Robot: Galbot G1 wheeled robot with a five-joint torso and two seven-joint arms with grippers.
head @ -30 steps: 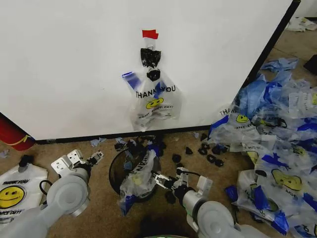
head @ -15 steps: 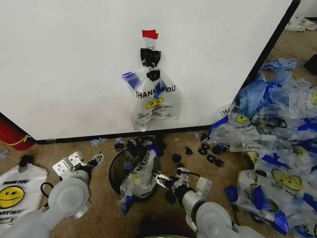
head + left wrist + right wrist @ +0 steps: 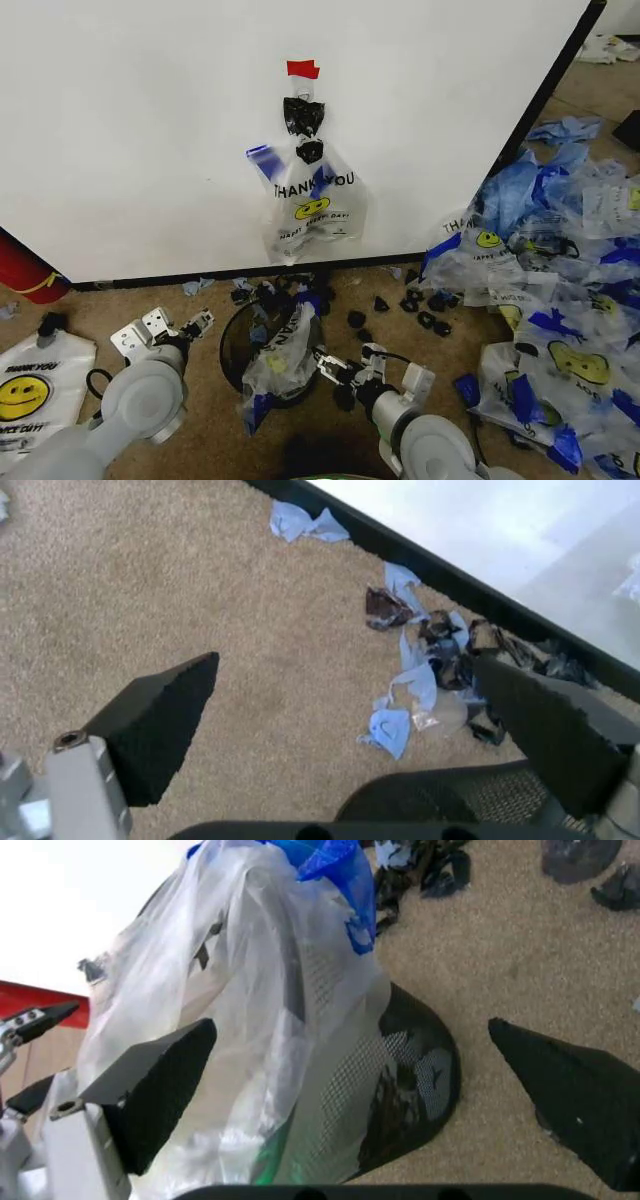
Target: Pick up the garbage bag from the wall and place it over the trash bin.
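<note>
A see-through garbage bag (image 3: 308, 196) with "THANK YOU" print and a yellow smiley hangs on the white wall under a black clip and red tape. Below it on the carpet stands the black mesh trash bin (image 3: 238, 345), with a like plastic bag (image 3: 285, 350) draped over its right side. My left gripper (image 3: 196, 322) is open just left of the bin, and its wrist view shows the gripper (image 3: 350, 727) above the carpet. My right gripper (image 3: 330, 363) is open just right of the draped bag (image 3: 230, 1012) and the bin's mesh (image 3: 410, 1072).
A heap of blue-and-clear bags (image 3: 550, 290) covers the floor at the right. A flat white smiley bag (image 3: 30, 390) lies at the far left, near a red cylinder (image 3: 25, 270). Black and blue scraps (image 3: 420, 310) litter the carpet along the wall's base.
Both arms have shifted slightly, the left gripper a little toward the bin and the right arm a little lower. The bags and the bin have not moved.
</note>
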